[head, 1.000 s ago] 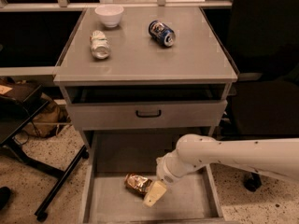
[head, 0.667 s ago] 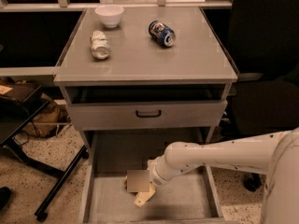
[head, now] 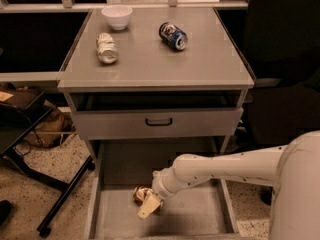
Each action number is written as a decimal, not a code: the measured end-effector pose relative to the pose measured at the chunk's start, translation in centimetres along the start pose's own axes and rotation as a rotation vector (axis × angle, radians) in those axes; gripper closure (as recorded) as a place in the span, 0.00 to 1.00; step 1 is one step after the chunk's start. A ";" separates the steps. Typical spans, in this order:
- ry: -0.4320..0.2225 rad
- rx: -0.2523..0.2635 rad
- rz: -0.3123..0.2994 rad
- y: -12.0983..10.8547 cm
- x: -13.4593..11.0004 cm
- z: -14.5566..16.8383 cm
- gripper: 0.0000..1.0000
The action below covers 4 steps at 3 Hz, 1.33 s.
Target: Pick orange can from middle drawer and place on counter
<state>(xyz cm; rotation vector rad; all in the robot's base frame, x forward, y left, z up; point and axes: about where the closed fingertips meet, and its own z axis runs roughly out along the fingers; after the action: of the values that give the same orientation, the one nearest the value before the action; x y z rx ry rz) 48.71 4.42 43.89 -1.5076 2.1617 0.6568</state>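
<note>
Worktop (head: 155, 59) at 12 o'clock. Drawer (head: 200, 219) at 6, open. Tool (head: 150, 204) low in drawer, against can; open or closed, cannot tell. Can (head: 140, 193) on drawer floor, 10 o'clock of tool. Step: grasping. Next: firm hold, lift clear, carry toward 12.

No readable text, labels, numbers anywhere.

We see a white bowl (head: 117, 16), a silver-white can (head: 107, 47) and a blue can (head: 173, 36), both cans on their sides. Possibly a brown bag (head: 47, 129) at left. Gripper (head: 149, 206) sits low, bottom centre.
</note>
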 end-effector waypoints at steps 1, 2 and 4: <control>-0.038 0.027 0.028 -0.9 -0.3 2.1 0.00; -0.061 0.070 0.073 -1.8 0.2 3.6 0.00; -0.082 0.118 0.150 -2.8 2.2 5.9 0.00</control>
<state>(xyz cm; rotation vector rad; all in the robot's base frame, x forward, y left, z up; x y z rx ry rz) 51.04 5.46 37.45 -1.2469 2.2248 0.6173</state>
